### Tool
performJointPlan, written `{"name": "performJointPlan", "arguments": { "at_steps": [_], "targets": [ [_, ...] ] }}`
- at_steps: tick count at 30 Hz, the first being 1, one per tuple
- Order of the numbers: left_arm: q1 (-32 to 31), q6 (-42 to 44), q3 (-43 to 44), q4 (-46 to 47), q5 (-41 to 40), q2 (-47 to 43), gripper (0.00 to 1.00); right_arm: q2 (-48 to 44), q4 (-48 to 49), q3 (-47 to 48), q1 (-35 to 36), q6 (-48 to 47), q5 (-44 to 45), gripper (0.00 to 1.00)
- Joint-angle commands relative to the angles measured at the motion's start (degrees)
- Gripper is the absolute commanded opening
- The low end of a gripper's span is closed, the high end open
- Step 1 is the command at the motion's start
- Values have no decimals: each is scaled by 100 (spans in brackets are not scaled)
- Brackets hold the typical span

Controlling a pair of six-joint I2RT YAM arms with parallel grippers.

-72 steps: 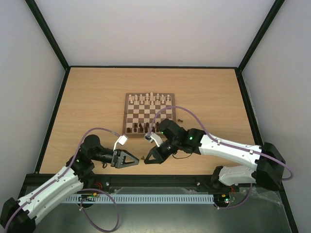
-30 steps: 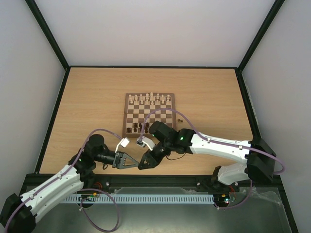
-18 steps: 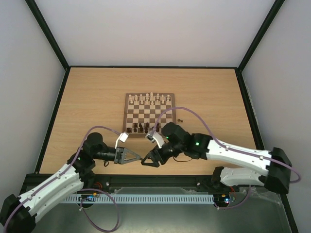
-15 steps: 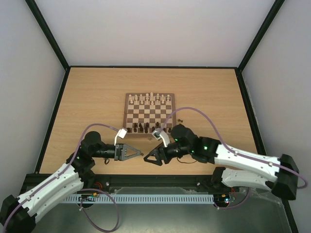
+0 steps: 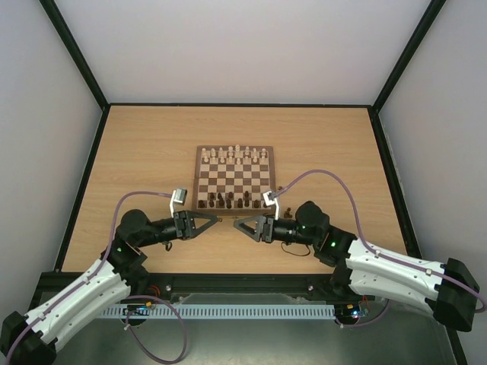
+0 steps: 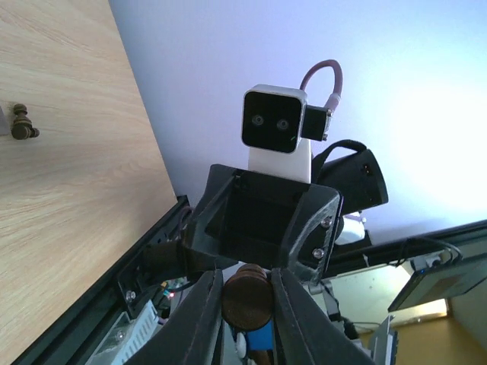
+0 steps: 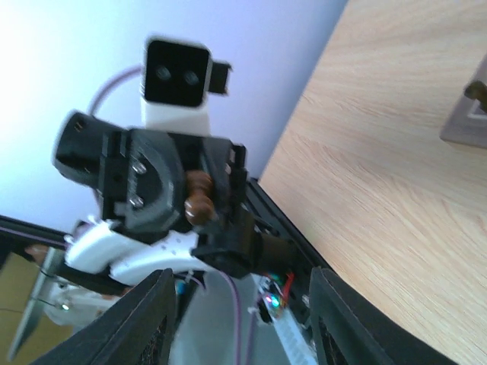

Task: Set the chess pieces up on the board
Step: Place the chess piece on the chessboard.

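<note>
My left gripper (image 5: 218, 220) is shut on a dark brown chess piece (image 6: 247, 296), held in the air just in front of the board (image 5: 237, 179). That piece also shows between its fingers in the right wrist view (image 7: 199, 199). My right gripper (image 5: 234, 225) faces it tip to tip, a small gap apart. It is open and holds nothing (image 7: 245, 319). Several dark chess pieces (image 5: 224, 200) stand on the board's near row. Pale chessmen (image 5: 236, 154) fill the far rows.
A few loose dark pieces (image 5: 282, 186) lie on the table just right of the board. One lies on its side in the left wrist view (image 6: 23, 131). The black table rim (image 5: 228, 276) runs on the near side of both grippers.
My right gripper has opened, let go of the dark piece and drawn back to the right. My left gripper keeps the piece and has swung up towards the board's front edge.
</note>
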Motion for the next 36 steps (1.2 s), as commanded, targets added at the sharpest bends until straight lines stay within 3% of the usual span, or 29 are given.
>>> {"name": "performJointPlan", "arguments": {
  "at_steps": [1,9,23,30,36],
  "targets": [
    [-27,-437,-156,317,-425,-221,7,277,1417,-61,-138,564,-19,49],
    [-54,-532,-226,290,-534,-289,7,1265,2192,267,-165,909,-551,39],
    [-63,-537,-311,483,-489,-109,8,1650,2286,619,-170,903,-843,27],
    [-63,-518,-295,400,-493,-174,7,1551,2030,606,-170,794,-760,25],
    [-56,-489,-300,274,-507,-266,7,1066,1221,544,-167,521,-423,28]
  ]
}}
